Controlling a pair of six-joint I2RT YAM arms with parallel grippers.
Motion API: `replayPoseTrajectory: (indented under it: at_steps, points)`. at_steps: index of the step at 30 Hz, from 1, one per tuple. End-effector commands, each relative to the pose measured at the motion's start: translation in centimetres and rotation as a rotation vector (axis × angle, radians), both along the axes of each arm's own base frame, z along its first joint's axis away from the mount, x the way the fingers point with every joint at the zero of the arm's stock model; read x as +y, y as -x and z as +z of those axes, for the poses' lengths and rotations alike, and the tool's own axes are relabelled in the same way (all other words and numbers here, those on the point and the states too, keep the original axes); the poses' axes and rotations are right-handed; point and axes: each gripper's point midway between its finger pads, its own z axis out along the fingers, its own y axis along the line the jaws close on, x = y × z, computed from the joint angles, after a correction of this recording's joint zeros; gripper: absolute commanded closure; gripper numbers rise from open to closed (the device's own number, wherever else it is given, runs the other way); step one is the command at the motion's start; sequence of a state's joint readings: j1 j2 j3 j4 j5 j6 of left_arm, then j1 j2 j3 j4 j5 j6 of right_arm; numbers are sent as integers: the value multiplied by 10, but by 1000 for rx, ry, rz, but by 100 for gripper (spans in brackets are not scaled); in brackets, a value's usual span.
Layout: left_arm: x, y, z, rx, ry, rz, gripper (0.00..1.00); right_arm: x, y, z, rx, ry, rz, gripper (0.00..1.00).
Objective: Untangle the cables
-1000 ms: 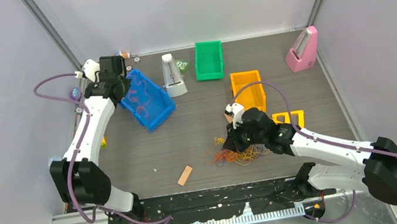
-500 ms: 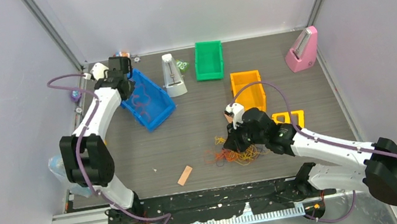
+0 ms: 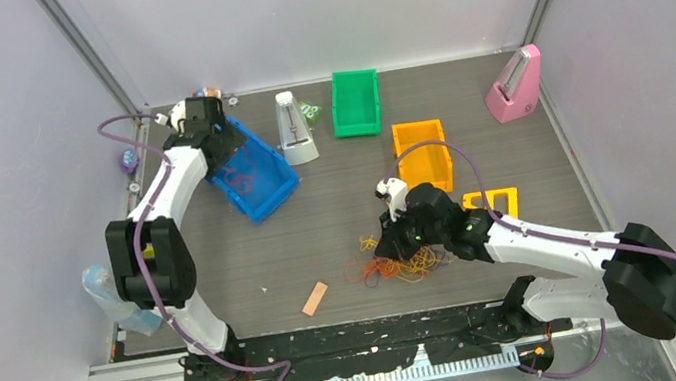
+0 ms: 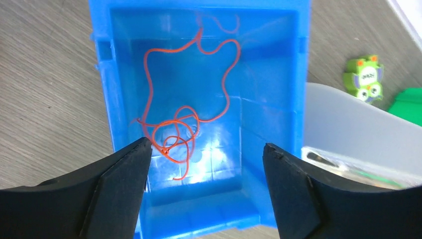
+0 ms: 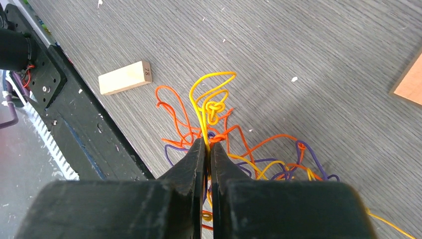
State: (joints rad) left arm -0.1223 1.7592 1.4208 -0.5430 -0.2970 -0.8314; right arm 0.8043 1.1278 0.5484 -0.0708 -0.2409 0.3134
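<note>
Sprawling on the table (image 3: 319, 224) a little right of the middle of its near edge, the cables (image 3: 404, 264) form a loose tangle of orange, yellow and dark purple strands. The right gripper (image 3: 391, 249) stands at the tangle's left side, low over it. In the right wrist view its two fingers (image 5: 195, 158) are pressed together on a yellow strand (image 5: 203, 115), which rises out of the closed tips into a knotted loop beyond them. The rest of the cables (image 5: 259, 164) spread around and to the right of the tips, lying on the wood grain. A small wooden block (image 5: 125, 77) lies apart from the tangle, closer to the near edge and further left.

One thin orange-red cable (image 4: 164, 147) lies alone inside a blue bin (image 4: 298, 74) toward the far left corner. It coils into small loops at one end of the bin floor and trails in a wide curve toward the other. The left gripper (image 4: 206, 149) hangs above the bin with its jaws wide apart. The coiled end of this cable shows between them, below the tips, and neither finger touches it. A green owl toy (image 4: 367, 79) sits on the table beside the bin.
</note>
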Motion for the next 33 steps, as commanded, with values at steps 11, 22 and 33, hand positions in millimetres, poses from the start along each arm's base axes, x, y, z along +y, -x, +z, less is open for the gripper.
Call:
replayPoseTrajectory:
  at_steps: [11,22,33]
  points:
    - [-57,86,95,-417,75,-536,0,65,-16,61,-104,-167,86,92]
    - [-116,170,30,-331,229,-744,0,41,-22,63,-138,-125,-83,12]
    - [-121,214,-25,-237,-64,-767,0,-49,-7,27,-103,22,-369,5]
